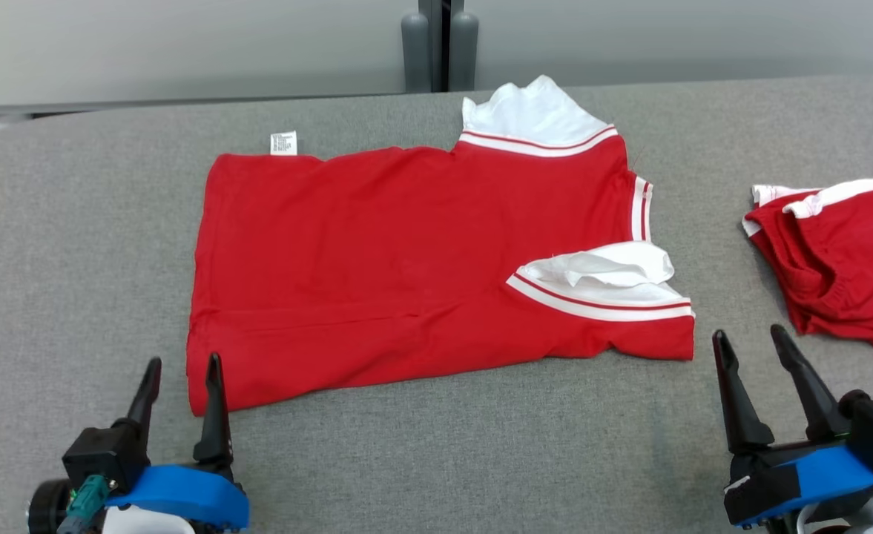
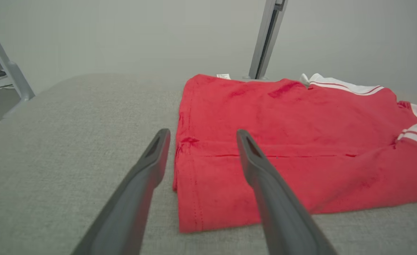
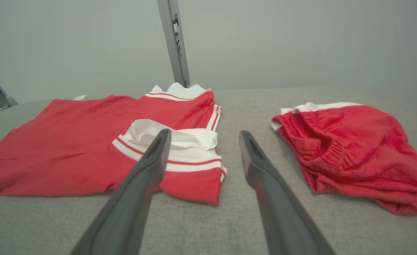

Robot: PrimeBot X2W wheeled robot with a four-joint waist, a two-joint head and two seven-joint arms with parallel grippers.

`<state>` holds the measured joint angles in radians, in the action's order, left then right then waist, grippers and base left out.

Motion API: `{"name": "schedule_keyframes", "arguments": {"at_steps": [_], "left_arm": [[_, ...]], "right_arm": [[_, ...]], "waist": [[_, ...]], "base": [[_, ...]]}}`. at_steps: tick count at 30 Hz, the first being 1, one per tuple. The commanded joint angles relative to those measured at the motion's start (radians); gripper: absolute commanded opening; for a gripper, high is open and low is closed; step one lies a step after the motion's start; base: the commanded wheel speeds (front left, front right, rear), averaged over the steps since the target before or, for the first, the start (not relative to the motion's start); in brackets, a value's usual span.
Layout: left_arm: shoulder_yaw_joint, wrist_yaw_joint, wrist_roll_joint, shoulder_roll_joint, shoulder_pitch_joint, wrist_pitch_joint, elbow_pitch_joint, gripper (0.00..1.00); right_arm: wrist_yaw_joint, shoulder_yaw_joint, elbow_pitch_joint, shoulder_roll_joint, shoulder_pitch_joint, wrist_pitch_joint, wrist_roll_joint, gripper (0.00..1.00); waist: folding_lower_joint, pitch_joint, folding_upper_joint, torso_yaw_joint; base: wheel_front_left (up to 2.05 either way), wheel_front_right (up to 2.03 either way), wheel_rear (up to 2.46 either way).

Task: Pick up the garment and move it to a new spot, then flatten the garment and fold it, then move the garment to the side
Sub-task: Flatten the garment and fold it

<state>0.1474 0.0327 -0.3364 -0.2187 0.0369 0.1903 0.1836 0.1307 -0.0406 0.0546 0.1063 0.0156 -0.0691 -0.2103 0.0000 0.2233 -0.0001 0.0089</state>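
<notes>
Left gripper (image 1: pixel 185 359) and right gripper (image 1: pixel 748 331) hover open by the red shirt's (image 1: pixel 406 267) near edge, likely mid-fold, next pinching its near corners.

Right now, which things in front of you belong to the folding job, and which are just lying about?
For the job: red shirt, spread on the grey table; left gripper, open; right gripper, open.
Lying about: red shorts, bunched at the right; grey post at the back edge.
</notes>
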Motion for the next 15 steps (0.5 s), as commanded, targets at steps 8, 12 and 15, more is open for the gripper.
{"name": "schedule_keyframes", "arguments": {"at_steps": [8, 12, 15], "left_arm": [[0.007, -0.059, -0.076, 0.028, 0.078, -0.034, 0.176, 1.00], [0.011, -0.090, -0.116, 0.038, 0.122, -0.065, 0.248, 1.00], [0.020, -0.106, -0.129, 0.041, 0.136, -0.091, 0.278, 1.00]], "right_arm": [[0.000, 0.022, -0.225, 0.028, -0.112, 0.011, -0.038, 1.00], [0.000, 0.056, -0.326, 0.034, -0.189, -0.005, -0.064, 1.00], [0.000, 0.073, -0.381, 0.040, -0.219, 0.007, -0.080, 1.00]], "waist": [[0.0000, 0.094, 0.0001, 0.021], [0.0000, 0.119, 0.0001, 0.027], [0.0000, 0.124, 0.0001, 0.028]], "base": [[0.00, 0.00, 0.00], [0.00, 0.00, 0.00], [0.00, 0.00, 0.00]]}}
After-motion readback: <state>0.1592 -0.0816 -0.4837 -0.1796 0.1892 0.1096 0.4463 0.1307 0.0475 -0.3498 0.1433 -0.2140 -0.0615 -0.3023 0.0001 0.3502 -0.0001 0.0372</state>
